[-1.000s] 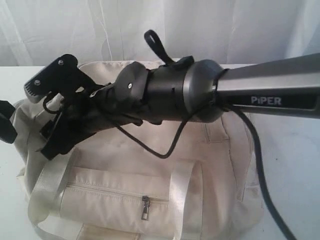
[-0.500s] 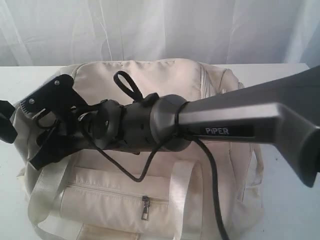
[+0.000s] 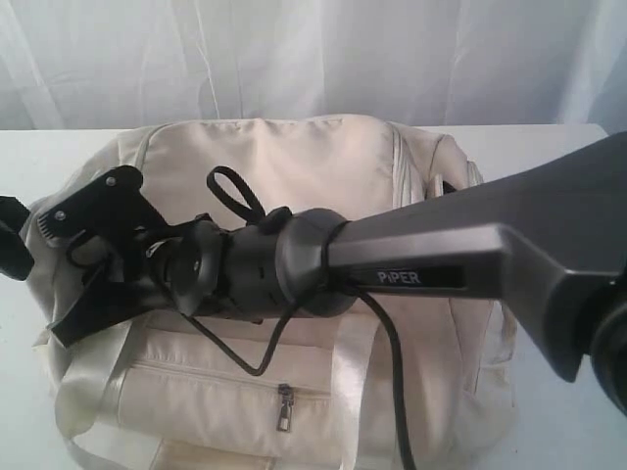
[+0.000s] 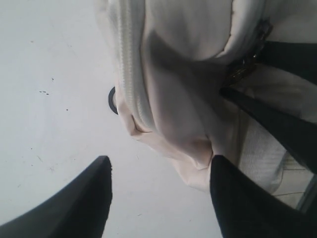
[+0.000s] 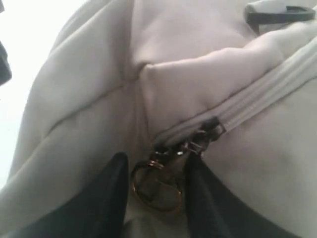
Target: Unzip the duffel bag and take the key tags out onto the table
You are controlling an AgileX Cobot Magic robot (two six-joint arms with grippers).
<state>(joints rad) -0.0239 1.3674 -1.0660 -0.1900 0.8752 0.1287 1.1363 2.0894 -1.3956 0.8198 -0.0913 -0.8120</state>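
The cream duffel bag (image 3: 313, 176) lies on the white table (image 3: 29, 157) with its top zip closed. My right arm reaches across it to its left end. There my right gripper (image 3: 51, 282) is open. In the right wrist view the right gripper (image 5: 157, 158) has a finger on each side of the ring-shaped zip pull (image 5: 156, 191). The left gripper (image 4: 161, 163) is open over the table, one finger beside the bag's end (image 4: 188, 148). It shows at the picture's edge (image 3: 8, 230) in the exterior view. The key tags are out of view.
A front pocket with its own silver zip pull (image 3: 285, 411) faces the camera, between pale webbing straps (image 3: 358, 392). A white curtain (image 3: 313, 49) hangs behind the table. A small dark round part (image 4: 113, 100) shows beside the bag's end.
The right arm has swung down and forward across the bag, lowering its gripper onto the bag's left end. The left gripper has stayed in place.
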